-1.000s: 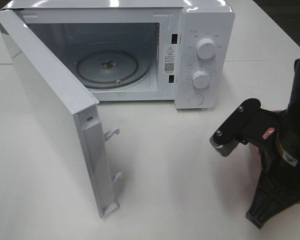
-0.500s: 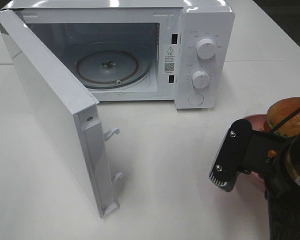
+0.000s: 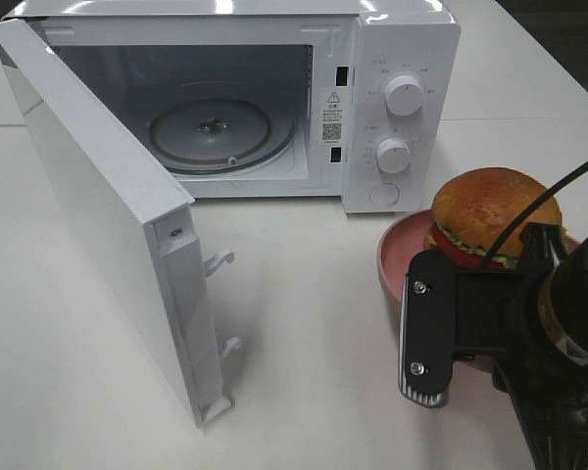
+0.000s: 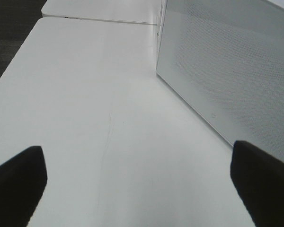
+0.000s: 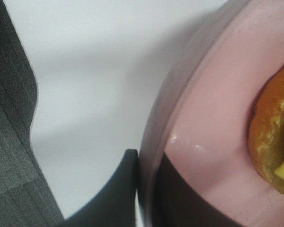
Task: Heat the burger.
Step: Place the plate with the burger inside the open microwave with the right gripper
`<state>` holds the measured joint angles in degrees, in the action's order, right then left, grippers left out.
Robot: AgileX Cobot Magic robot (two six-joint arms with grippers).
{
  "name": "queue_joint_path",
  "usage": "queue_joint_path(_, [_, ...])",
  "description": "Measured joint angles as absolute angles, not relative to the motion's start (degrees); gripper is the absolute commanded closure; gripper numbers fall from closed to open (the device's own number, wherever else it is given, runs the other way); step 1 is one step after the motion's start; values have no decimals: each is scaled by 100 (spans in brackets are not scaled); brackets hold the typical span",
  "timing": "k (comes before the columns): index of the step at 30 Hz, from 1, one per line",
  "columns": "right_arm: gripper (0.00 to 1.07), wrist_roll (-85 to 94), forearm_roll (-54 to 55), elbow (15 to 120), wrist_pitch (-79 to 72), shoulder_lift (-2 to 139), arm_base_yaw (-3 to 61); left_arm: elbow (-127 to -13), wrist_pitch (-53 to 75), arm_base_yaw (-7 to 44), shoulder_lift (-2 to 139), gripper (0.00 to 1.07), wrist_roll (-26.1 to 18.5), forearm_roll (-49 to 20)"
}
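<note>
Right fingers point(image 5: 119, 191) clamp the dish point(image 3: 384, 264) rim so the burger point(image 3: 495, 208) sits level for the open microwave point(image 3: 404, 54), far left. Left fingers point(image 4: 18, 185) spread wide, empty.

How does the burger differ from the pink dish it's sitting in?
The burger is domed and orange-brown; the pink dish is shallow and plain pink. The burger is narrower, while the dish is wider and rings it. The right gripper has its jaws shut on the dish's rim, while the burger is untouched. Both are round, and both are outside the open microwave.
</note>
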<state>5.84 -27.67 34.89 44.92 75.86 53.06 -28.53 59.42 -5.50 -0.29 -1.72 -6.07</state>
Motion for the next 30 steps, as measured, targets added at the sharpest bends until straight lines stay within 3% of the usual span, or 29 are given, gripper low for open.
queue_joint_path(30, [107, 3117, -2928, 3461, 3180, 7592, 5225, -2853, 5942, -550, -29, 9, -172, -607])
